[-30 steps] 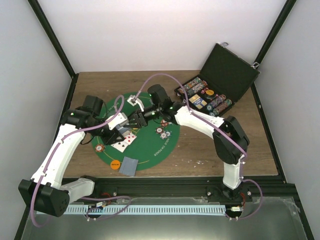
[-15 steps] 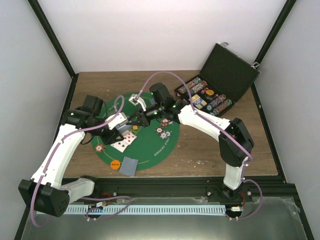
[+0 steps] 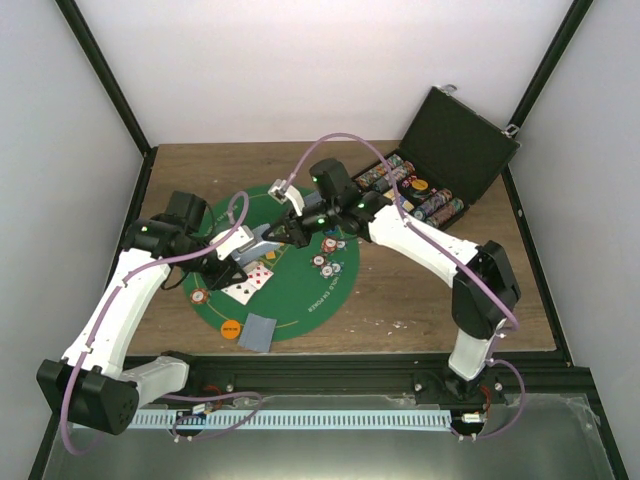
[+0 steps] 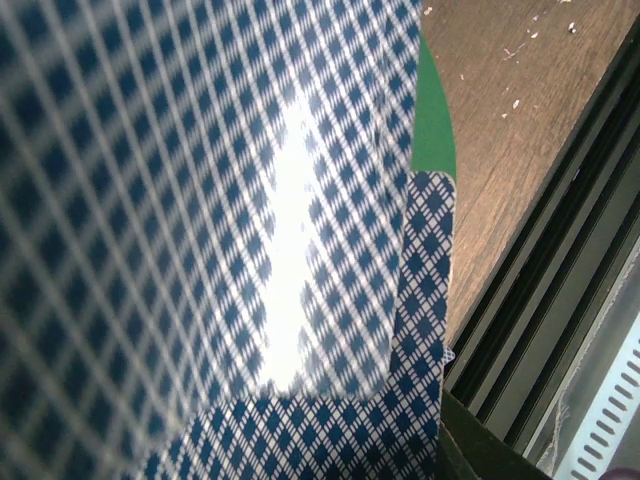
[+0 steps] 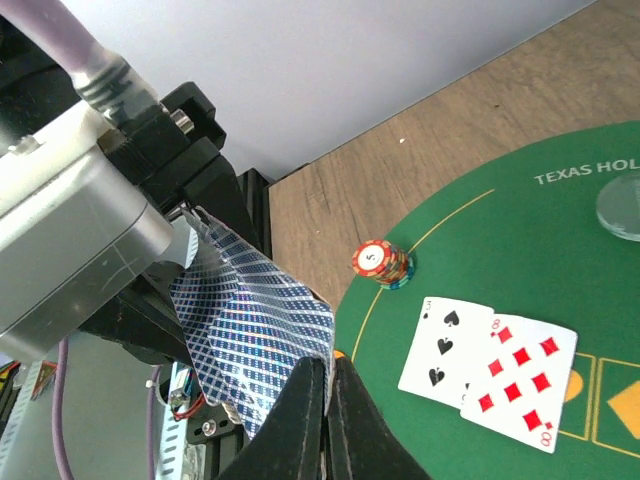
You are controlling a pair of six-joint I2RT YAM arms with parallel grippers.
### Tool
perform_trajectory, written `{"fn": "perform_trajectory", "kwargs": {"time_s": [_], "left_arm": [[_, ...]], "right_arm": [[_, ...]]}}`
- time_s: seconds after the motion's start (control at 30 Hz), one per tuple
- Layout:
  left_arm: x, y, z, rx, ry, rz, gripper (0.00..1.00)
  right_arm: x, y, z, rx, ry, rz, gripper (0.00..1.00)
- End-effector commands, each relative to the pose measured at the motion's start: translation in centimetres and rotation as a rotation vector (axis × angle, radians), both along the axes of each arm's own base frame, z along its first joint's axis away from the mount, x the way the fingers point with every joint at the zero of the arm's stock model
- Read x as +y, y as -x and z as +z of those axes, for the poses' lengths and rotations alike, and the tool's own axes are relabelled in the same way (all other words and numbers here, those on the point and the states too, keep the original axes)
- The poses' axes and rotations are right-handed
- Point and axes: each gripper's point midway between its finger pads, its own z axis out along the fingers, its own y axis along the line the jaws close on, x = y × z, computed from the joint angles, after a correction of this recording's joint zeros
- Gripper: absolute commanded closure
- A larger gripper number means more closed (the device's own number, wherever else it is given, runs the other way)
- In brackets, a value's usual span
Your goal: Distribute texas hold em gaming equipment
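Right wrist: left and right jaws clamped on glossy, diamond-checked blue cards (image 5: 250,320).

Left arm (image 3: 110,305): white shells, black joints.
Right arm (image 3: 420,243): the same white and black.
Cables (image 3: 237,205): mauve, looped at each wrist.
Joint lights (image 3: 143,228): green.
Right fingers (image 5: 300,425): slim, black.

A card (image 5: 255,340) hangs above the mat (image 5: 520,240) before me, on which two face-up cards (image 5: 490,365) lie right of a chip stack (image 5: 381,263).
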Motion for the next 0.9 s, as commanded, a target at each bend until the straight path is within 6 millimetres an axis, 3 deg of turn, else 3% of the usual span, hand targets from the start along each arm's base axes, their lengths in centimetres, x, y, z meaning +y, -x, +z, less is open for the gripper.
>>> {"fn": "perform_trajectory", "kwargs": {"time_s": [0.0,0.2,0.4,0.6,0.7,0.8,0.87], "left_arm": [[-0.3,0.3,0.5,-0.024,0.02,-0.011,0.66],[-0.2,0.0,0.6,-0.028,0.018,-0.003,0.66],[-0.1,0.1,0.4,-0.028,0.013,0.006,0.67],[0.8,-0.5,-0.4,-0.024,-0.008,0.078,0.67],[1.3,-1.1,-0.5,-0.026,0.007,0.128,0.67],[2.2,-2.0,-0.2,-0.032,0.023,0.202,0.67],[3.0,-2.8,0.0,-0.036,0.035,0.264,0.67]], "right_arm": [[-1.1,-0.5,2.7,-0.081,-0.021,-0.022,0.99],[-1.3,0.5,3.8,-0.077,-0.059,0.036,0.99],[-2.0,0.3,5.6,-0.096,-0.102,0.037,0.99],[-5.6,-2.9,8.6,-0.199,-0.14,-0.1,0.99],[-6.0,-3.3,9.4,-0.284,-0.138,-0.123,0.99],[-6.0,-4.7,8.7,-0.347,-0.105,-0.166,0.99],[-6.2,-7.3,6.9,-0.438,-0.034,-0.255,0.99]]}}
